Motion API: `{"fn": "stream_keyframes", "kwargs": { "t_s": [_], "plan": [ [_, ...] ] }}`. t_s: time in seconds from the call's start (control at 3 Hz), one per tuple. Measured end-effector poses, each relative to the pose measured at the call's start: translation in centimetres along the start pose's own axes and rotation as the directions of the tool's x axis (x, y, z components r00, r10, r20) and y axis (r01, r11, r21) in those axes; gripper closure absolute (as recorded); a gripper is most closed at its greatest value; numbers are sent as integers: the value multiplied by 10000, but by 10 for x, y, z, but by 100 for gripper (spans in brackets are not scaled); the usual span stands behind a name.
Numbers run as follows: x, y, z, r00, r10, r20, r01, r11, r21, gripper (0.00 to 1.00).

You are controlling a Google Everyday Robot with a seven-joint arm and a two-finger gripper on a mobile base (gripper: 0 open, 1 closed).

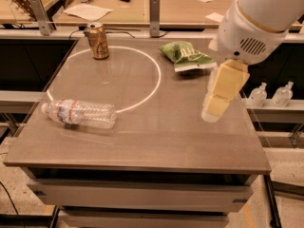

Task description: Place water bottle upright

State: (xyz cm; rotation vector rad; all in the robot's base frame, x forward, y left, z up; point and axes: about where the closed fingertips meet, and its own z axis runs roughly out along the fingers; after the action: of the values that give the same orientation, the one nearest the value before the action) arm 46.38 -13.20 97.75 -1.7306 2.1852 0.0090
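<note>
Bottle (80,113): on its side at the table's (166,141) front-left, cap pointing left.
Gripper (214,107): mine, over the right side, well apart from it; spread wide open.
Approach: I'd cross left and take the ribbed middle squarely.

Bottle (78,113): clear, ribbed; white cap, white label with red and blue print.
Can (98,41): gold-brown.
Bag (185,56): green, pale print.
Table (156,141): grey-brown, with a thin white ring (154,87) on it.
Gripper (214,112): cream-yellow, above the table's right side, under a white arm (261,18).
Pump bottles (258,95): clear.
</note>
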Motion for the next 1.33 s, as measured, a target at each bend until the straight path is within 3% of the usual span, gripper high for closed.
{"fn": "stream_keyframes", "kwargs": {
  "t_s": [0.33,0.67,1.0,1.33],
  "plan": [
    [-25,3,8,9985,308,442,-304,9995,-80,0],
    [-25,3,8,9985,307,443,-303,9995,-78,0],
    [-28,5,30,9989,463,-8,-463,9989,58,0],
    [-31,7,66,9960,894,-33,-894,9958,-211,0]
  ]
}}
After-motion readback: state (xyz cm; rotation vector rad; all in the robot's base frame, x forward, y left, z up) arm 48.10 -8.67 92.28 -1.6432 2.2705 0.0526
